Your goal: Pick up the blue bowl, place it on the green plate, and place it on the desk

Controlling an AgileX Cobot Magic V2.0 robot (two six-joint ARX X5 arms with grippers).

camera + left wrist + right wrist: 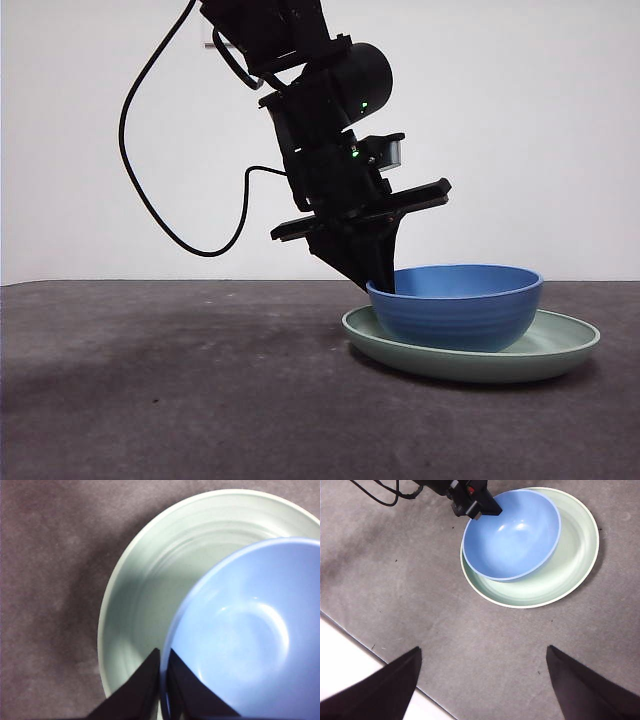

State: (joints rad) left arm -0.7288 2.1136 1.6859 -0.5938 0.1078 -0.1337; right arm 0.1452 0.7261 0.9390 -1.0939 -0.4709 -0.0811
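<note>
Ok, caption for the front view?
Left tool pinching the blue bowl rim, bowl resting in the green plate on the desk.

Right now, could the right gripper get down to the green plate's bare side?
Probably yes: the right gripper hangs open above bare desk; the left gripper pinches the blue bowl opposite the green plate's bare side.

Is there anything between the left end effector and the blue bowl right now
Nothing visible. The left end effector is already at the blue bowl, one jaw on each side of its rim, and the bowl sits in the green plate on the desk.
</note>
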